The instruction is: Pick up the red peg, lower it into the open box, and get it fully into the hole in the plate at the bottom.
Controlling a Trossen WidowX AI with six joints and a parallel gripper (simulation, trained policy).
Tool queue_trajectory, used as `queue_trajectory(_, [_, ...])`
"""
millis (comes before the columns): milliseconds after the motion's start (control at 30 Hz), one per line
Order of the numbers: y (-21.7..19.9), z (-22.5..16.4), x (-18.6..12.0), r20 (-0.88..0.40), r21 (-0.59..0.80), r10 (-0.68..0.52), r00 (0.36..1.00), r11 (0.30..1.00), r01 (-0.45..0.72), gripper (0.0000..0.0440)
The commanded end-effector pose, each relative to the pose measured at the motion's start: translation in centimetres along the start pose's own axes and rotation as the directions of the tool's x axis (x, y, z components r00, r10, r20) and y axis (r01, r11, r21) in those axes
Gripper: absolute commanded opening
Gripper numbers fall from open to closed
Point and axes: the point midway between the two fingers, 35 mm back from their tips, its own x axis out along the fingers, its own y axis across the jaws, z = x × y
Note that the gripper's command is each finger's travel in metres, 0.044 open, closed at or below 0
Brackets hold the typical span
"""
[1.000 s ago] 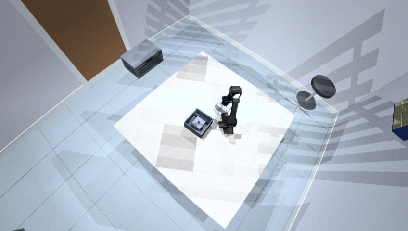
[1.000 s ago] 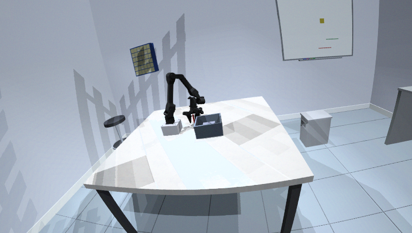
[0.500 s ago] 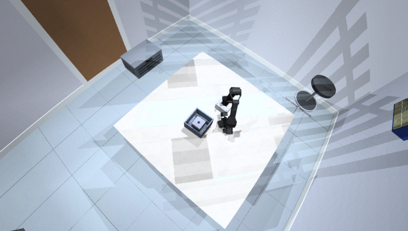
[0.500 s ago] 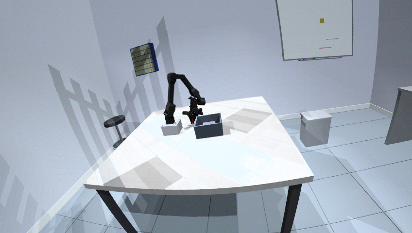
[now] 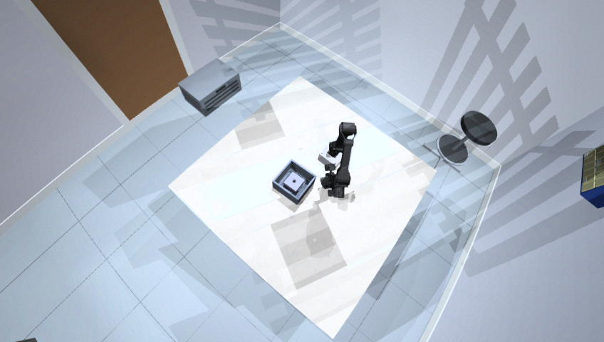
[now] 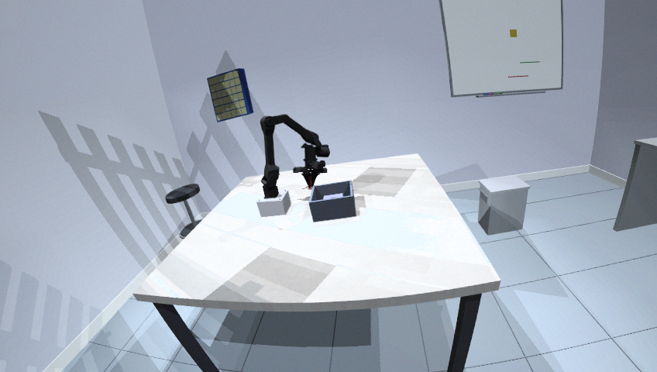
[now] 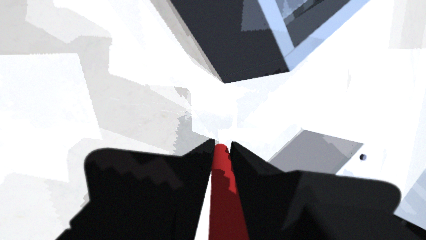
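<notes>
1. The box (image 5: pixel 279 190) (image 6: pixel 332 209) (image 7: pixel 215 45) stands upright on the surface (image 5: pixel 237 229) (image 6: pixel 369 258) (image 7: pixel 145 100), well in from the surface's edges.
2. The base (image 5: pixel 325 157) (image 6: pixel 273 207) (image 7: pixel 320 152) is near the box, with a strip of bare surface between them.
3. The plate (image 5: pixel 291 182) (image 6: pixel 332 196) lies inside the box, its hole facing up.
4. The claw (image 6: pixel 311 185) (image 7: pixel 222 145), just outside the box, is nearly closed, grasping the peg (image 6: pixel 311 180) (image 7: pixel 222 175).
5. The peg is outside the box, roughly upright between the fingers; whether its lower end touches the surface, I cannot tell.
</notes>
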Motion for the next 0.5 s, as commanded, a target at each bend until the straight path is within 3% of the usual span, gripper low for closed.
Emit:
queue_trajectory(0, [-0.3,1.6,-2.0,0.03,0.021,0.024,0.999,0.999,-0.024,0.0])
queue_trajectory(467, [-1.7,7.4,-5.1,0.089,0.189,0.047,0.995,0.98,-0.063,0.0])
